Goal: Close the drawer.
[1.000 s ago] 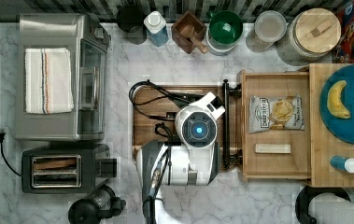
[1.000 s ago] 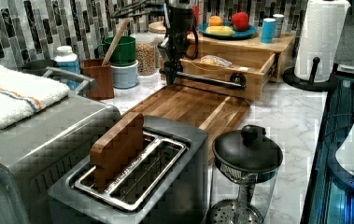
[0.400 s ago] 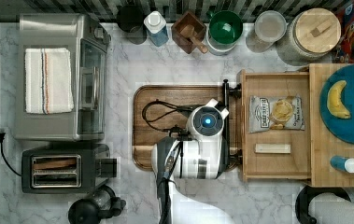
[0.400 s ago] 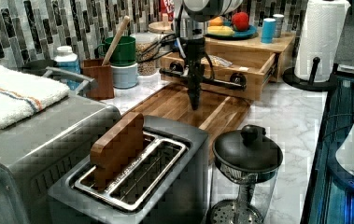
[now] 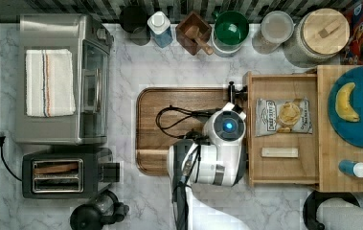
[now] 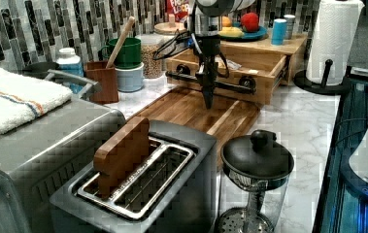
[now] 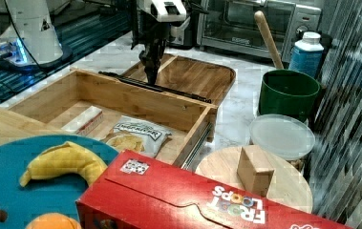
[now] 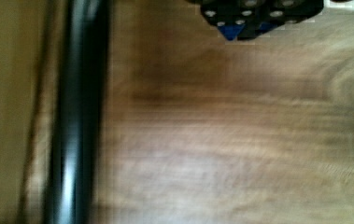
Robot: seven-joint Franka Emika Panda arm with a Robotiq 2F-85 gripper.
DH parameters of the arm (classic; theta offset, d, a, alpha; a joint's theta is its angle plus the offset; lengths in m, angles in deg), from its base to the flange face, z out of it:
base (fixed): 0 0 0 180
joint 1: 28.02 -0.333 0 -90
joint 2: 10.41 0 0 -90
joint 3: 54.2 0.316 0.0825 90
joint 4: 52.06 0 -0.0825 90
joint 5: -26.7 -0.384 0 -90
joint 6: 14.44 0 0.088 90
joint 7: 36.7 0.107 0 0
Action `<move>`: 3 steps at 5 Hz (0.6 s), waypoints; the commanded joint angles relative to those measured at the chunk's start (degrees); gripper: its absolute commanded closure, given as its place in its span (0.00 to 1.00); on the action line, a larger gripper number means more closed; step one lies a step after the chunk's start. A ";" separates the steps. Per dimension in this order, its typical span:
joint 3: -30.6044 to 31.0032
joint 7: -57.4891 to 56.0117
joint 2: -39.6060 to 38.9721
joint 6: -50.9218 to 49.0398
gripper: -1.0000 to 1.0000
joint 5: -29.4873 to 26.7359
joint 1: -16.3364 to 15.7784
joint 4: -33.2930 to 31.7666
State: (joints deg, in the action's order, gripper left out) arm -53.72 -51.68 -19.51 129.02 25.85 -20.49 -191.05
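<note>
The drawer (image 5: 284,129) stands pulled out, its black bar handle (image 6: 213,82) facing the cutting board (image 5: 169,120). The end effector (image 6: 208,99) hangs over the board just in front of that handle; whether it touches the bar is hard to tell. The board's surface is bare toward the top view's left, giving room to back off. Behind the drawer, along the top edge of the top view, a green cup (image 5: 231,26) and jars (image 5: 321,34) crowd the tabletop (image 5: 169,201). Inside the drawer lie a chip bag (image 5: 284,116) and a small bar (image 5: 279,152), both below its walls.
</note>
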 commanded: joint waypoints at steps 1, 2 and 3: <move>-3.06 -16.08 -1.66 6.16 1.00 -4.57 6.13 5.72; -5.10 -16.37 -1.07 4.24 1.00 -3.77 6.95 7.11; -6.34 -13.98 -0.84 5.51 1.00 -0.64 8.33 7.77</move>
State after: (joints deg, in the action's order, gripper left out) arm -58.49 -62.71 -19.84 132.85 24.38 -14.65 -189.70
